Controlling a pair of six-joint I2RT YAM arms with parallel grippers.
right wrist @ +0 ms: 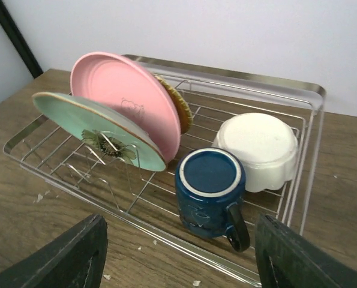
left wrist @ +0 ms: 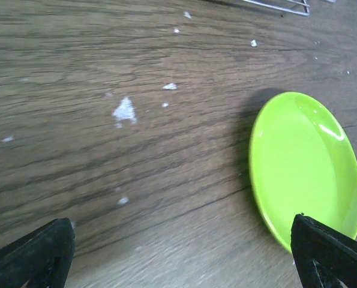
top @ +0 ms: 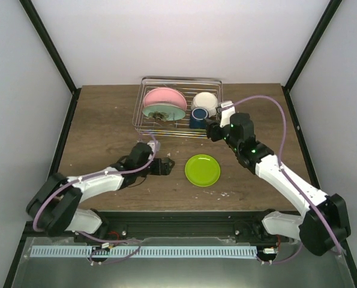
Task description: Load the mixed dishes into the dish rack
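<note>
The silver wire dish rack (top: 151, 128) (right wrist: 313, 93) stands at the back of the table. In it a pink plate (top: 164, 96) (right wrist: 124, 90) and a mint-green plate (top: 164, 112) (right wrist: 88, 117) lean on the prongs. A dark blue mug (top: 197, 117) (right wrist: 209, 192) and a white scalloped bowl (top: 206, 100) (right wrist: 261, 147) sit upside down. The yellow-lime plate (top: 203, 170) (left wrist: 304, 168) lies flat on the table. My left gripper (top: 170, 166) (left wrist: 184, 252) is open and empty, just left of that plate. My right gripper (top: 212, 130) (right wrist: 181, 258) is open and empty, just in front of the mug.
White crumbs (left wrist: 125, 111) are scattered on the dark wooden table (top: 106, 126). Black frame posts (top: 49, 45) rise at the back corners beside white walls.
</note>
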